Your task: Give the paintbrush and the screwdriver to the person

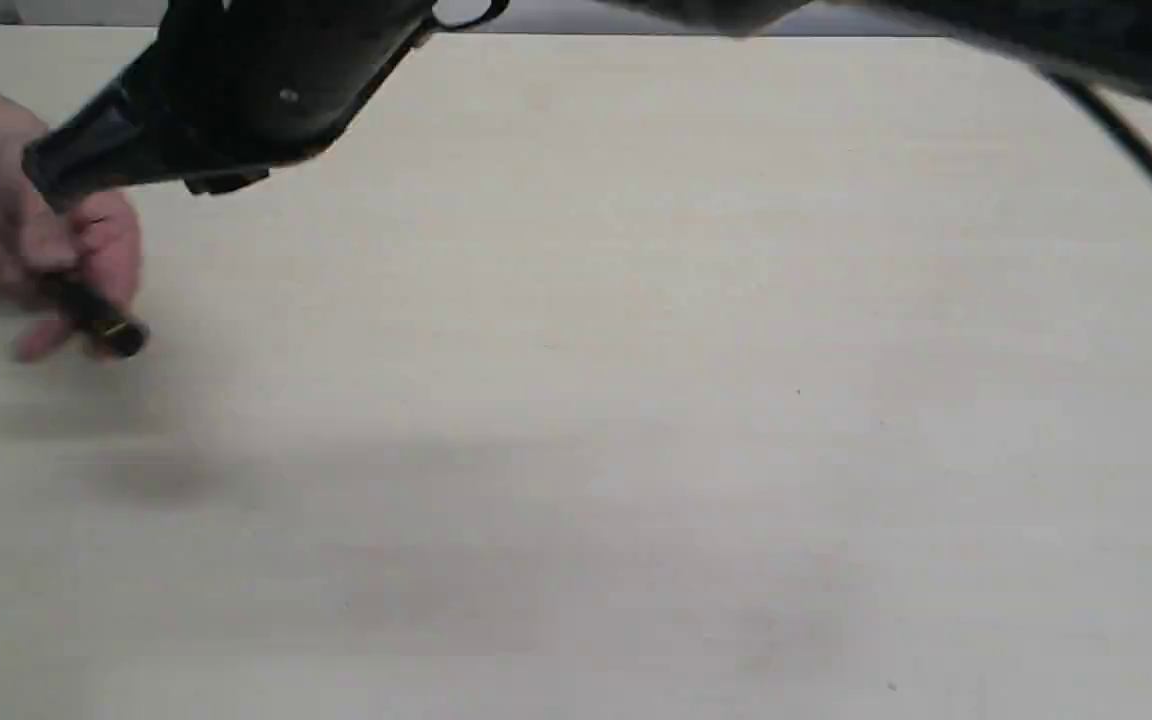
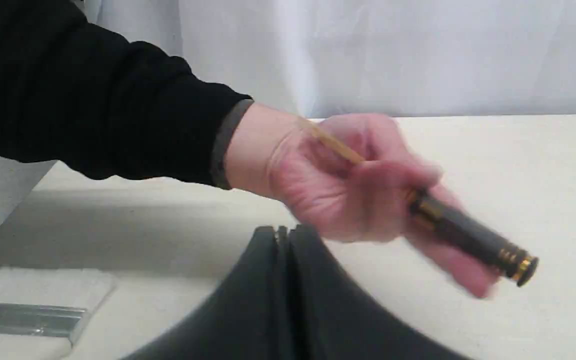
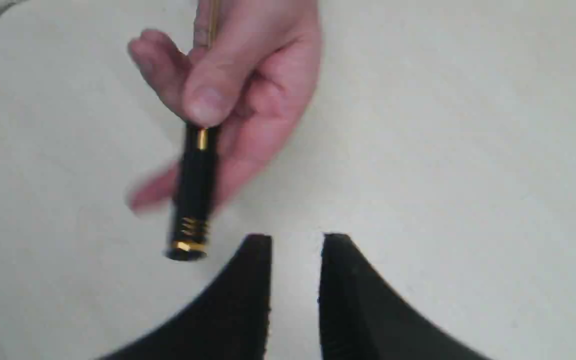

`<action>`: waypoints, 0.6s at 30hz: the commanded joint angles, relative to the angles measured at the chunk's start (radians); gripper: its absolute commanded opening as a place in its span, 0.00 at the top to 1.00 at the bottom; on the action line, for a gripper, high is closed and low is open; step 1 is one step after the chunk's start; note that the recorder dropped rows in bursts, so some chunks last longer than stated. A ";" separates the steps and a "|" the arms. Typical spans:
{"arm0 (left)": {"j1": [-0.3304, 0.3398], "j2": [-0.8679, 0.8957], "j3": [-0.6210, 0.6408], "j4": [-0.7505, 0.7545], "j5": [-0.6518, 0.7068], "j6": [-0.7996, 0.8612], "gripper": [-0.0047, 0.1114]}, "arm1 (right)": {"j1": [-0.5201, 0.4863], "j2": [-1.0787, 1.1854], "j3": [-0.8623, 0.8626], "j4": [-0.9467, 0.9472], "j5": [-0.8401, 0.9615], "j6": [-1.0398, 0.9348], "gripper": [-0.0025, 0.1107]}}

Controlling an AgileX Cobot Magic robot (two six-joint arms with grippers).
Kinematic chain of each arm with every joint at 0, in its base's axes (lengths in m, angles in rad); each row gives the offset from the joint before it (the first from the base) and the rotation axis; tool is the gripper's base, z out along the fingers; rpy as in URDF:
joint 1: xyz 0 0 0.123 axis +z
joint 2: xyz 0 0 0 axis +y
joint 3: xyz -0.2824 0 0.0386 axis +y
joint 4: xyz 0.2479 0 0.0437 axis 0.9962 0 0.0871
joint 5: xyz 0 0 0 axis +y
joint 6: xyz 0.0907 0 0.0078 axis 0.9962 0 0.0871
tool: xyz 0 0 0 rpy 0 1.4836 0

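1. The right pincer (image 3: 295,240) stands with its jaws apart and nothing between them. The butt of the screwdriver (image 3: 193,190) hangs just beside one jaw tip without touching it. A small forward nudge of that arm could knock the handle out of the grip or catch a finger.
2. The left pincer (image 2: 282,231) has its jaws pressed together, empty, close under the person's hand (image 2: 348,190). If it lifts, I'd expect it to bump the palm or wrist.
3. The screwdriver is in that hand, pinched by thumb and fingers near where handle meets shaft, with most of the black handle sticking out free. It looks a light hold to me. The hand is blurred, so probably moving, and the tool could slip and drop onto the bench (image 1: 636,400).
4. Both arms crowd the same spot. Drawing away carelessly, they might clip each other or the dark sleeve (image 2: 93,90).
5. The paintbrush I cannot find in any view, so its handover is unconfirmed. Calling the job done here could be premature.
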 commanded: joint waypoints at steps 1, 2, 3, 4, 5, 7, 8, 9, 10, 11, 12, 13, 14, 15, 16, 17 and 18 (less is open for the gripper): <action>-0.008 -0.002 0.002 -0.002 -0.006 -0.002 0.96 | 0.035 -0.112 0.012 -0.018 -0.025 -0.045 0.94; -0.008 -0.002 0.002 -0.002 -0.006 -0.002 0.96 | 0.052 -0.146 0.023 -0.032 -0.056 -0.045 0.94; -0.008 -0.002 0.002 -0.002 -0.006 -0.002 0.96 | 0.067 -0.183 0.038 -0.047 -0.086 -0.042 0.94; -0.008 -0.002 0.002 -0.002 -0.006 -0.002 0.96 | 0.086 -0.219 0.058 -0.077 -0.126 -0.028 0.94; -0.008 -0.002 0.002 -0.002 -0.006 -0.002 0.96 | 0.106 -0.254 0.079 -0.123 -0.161 0.009 0.94; -0.008 -0.002 0.002 -0.002 -0.006 -0.002 0.96 | 0.143 -0.317 0.116 -0.265 -0.183 0.127 0.94; -0.008 -0.002 0.002 -0.002 -0.006 -0.002 0.96 | 0.161 -0.340 0.132 -0.338 -0.170 0.186 0.94; -0.008 -0.002 0.002 -0.002 -0.006 -0.002 0.96 | 0.184 -0.362 0.150 -0.437 -0.149 0.263 0.94; -0.008 -0.002 0.002 -0.002 -0.006 -0.002 0.96 | 0.210 -0.389 0.173 -0.543 -0.106 0.342 0.94; -0.008 -0.002 0.002 -0.002 -0.006 -0.002 0.96 | 0.239 -0.415 0.200 -0.649 -0.052 0.427 0.94; -0.008 -0.002 0.002 -0.004 -0.004 -0.002 0.96 | 0.263 -0.440 0.233 -0.728 0.007 0.497 0.94; -0.008 -0.002 0.002 -0.004 -0.004 -0.002 0.96 | 0.296 -0.466 0.271 -0.813 0.060 0.582 0.94; -0.008 -0.002 0.002 -0.004 -0.004 -0.002 0.96 | 0.329 -0.492 0.314 -0.885 0.101 0.640 0.94; -0.008 -0.002 0.002 -0.004 -0.006 -0.002 0.96 | 0.364 -0.520 0.359 -0.940 0.130 0.681 0.94; -0.008 -0.002 0.002 -0.004 -0.006 -0.002 0.96 | 0.390 -0.541 0.396 -0.972 0.143 0.710 0.94; -0.008 -0.002 0.002 -0.004 -0.006 -0.002 0.96 | 0.420 -0.570 0.442 -0.998 0.145 0.742 0.94; -0.008 -0.002 0.002 -0.004 -0.006 -0.002 0.96 | 0.442 -0.593 0.477 -1.014 0.138 0.769 0.94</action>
